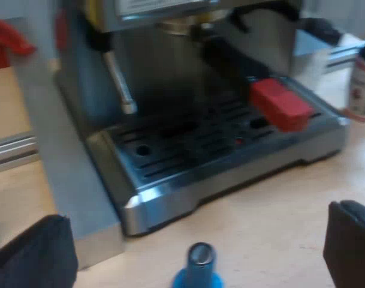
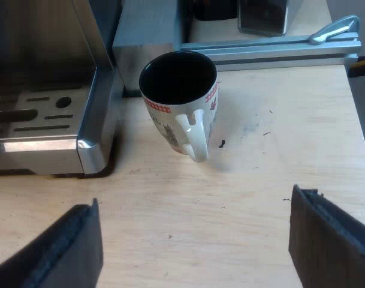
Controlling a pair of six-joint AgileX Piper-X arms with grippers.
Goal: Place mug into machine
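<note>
Mug [image 2: 177, 123] upright beside machine [image 2: 92, 129]

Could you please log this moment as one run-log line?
mug upright on table beside drip tray, unplaced | right gripper open, facing mug | left gripper open, near blue tamper | holder locked in machine

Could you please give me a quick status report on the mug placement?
Left tool and right tool open, empty. Mug upright on table beside the machine's drip tray. Red-ended holder handle juts over tray; blue tamper on table near left tool.

Thick matte-black jaws, blocky and square-cut, with slightly rough edges.
</note>
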